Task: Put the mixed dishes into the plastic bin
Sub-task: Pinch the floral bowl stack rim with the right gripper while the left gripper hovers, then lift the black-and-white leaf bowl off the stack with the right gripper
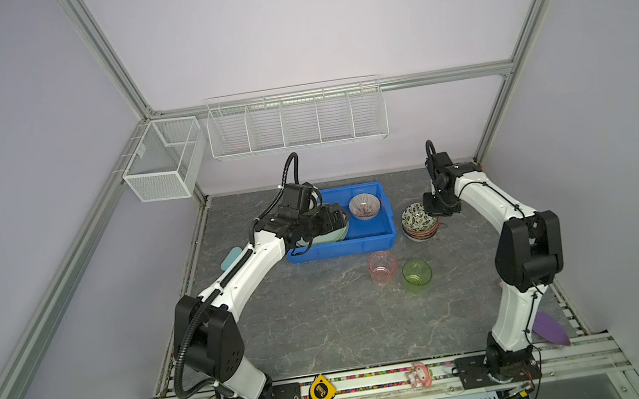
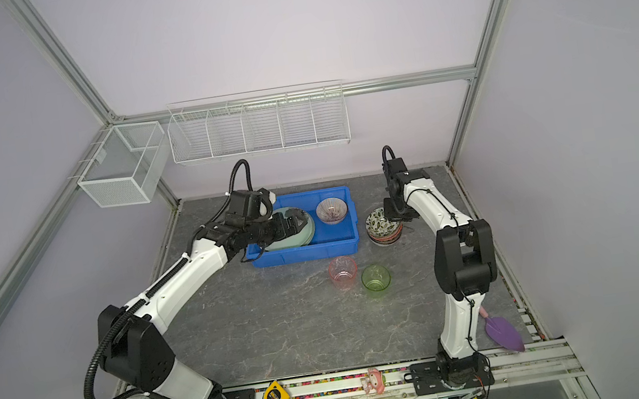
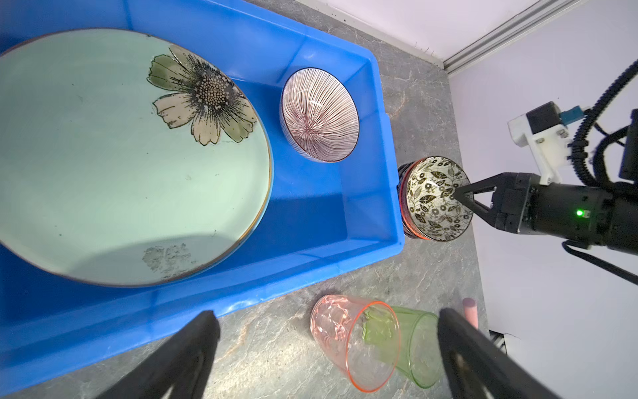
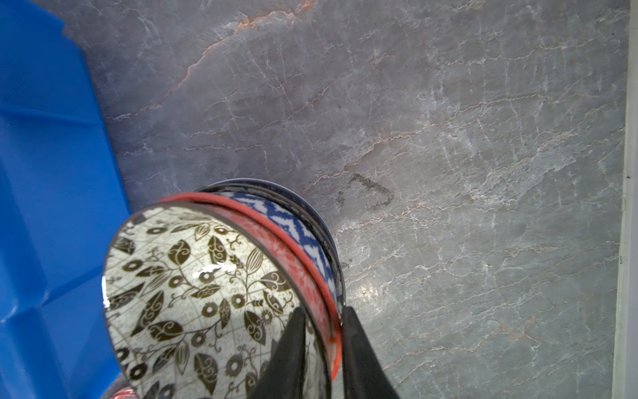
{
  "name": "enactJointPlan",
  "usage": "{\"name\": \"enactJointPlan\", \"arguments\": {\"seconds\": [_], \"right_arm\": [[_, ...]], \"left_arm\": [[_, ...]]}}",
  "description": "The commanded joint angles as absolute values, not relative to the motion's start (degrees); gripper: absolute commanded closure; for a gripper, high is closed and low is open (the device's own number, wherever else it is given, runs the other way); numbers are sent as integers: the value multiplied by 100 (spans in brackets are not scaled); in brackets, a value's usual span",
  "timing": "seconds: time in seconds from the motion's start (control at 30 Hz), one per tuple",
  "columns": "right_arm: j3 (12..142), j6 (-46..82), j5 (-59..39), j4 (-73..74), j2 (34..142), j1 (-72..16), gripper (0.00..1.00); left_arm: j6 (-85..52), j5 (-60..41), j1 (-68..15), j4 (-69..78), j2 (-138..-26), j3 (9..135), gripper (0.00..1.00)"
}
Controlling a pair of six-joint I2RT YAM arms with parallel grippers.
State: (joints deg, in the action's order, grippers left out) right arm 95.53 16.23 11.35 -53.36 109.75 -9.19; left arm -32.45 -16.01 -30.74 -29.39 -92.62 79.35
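Observation:
The blue plastic bin (image 1: 340,246) holds a pale green flower plate (image 3: 121,155) and a striped bowl (image 1: 365,206). My left gripper (image 1: 334,216) hangs open over the plate, holding nothing; in the left wrist view its black fingers (image 3: 203,331) stand wide apart. Just right of the bin stands a stack of bowls (image 1: 419,221) topped by a leaf-patterned bowl (image 4: 193,293). My right gripper (image 4: 324,311) is part open around the stack's rim, one finger inside the leaf bowl and one outside the red bowl under it. A pink cup (image 1: 382,267) and a green cup (image 1: 417,275) stand in front of the bin.
A teal scoop (image 1: 231,258) lies left of the bin, partly under my left arm. A purple scoop (image 2: 503,331) lies by the right arm's base. White wire baskets (image 1: 297,121) hang on the back wall. A tape measure (image 1: 321,389) and a pink figurine (image 1: 418,374) sit on the front rail.

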Motion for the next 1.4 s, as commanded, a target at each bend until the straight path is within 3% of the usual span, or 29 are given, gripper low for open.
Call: {"name": "enactJointPlan", "arguments": {"seconds": [0.0, 0.1, 0.6, 1.0, 1.37], "right_arm": [[9759, 1540, 1203, -5406, 11034, -1003, 77], [9782, 1532, 1270, -5427, 11064, -1019, 71], [9823, 1547, 1234, -5443, 11261, -1028, 71], [9800, 1521, 1296, -5445, 11156, -1030, 88], [9840, 1492, 1313, -5446, 10856, -1024, 93]], "left_arm": [[-3173, -1655, -3041, -2902, -9343, 8012, 1], [-3173, -1667, -3041, -2922, -9352, 8005, 1], [-3172, -1639, -3041, -2946, -9333, 7943, 1], [-3182, -1628, -3041, -2941, -9316, 7902, 1], [-3177, -1659, -3041, -2927, -9308, 7884, 1]]}}
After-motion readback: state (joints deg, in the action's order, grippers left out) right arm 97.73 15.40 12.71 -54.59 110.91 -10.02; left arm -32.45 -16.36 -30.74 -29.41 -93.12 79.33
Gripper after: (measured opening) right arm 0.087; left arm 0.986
